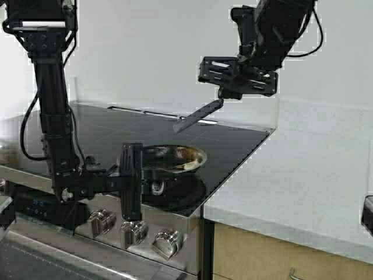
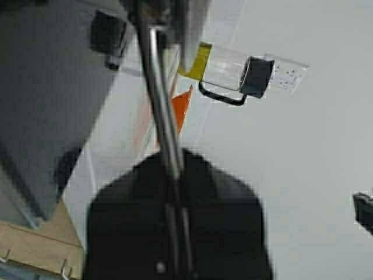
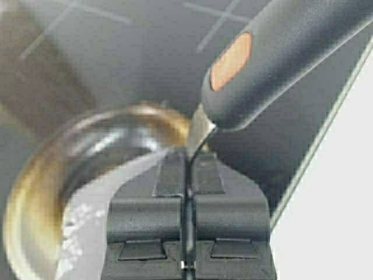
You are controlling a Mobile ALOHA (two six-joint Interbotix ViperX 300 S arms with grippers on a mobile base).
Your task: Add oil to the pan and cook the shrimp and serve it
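**A:** We're mid-cook: left gripper [image 1: 130, 178] clamped on the pan [image 1: 175, 157] handle at the stovetop [image 1: 116, 131] front edge, right gripper [image 1: 224, 93] pinching a grey spatula [image 1: 198, 115] above it.

**B:** Shiny steel, browned inside. Can't spot the shrimp. Next we'd guess the left gripper letting go of the pan.

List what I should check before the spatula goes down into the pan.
1. Left hand shut on the pan by its handle: ok.
2. Right hand shut on the spatula: ok.
3. Spatula above the pan, not touching it: ok.
4. Pan flat on the cooktop: cannot tell.
5. Shrimp in the pan: cannot tell.
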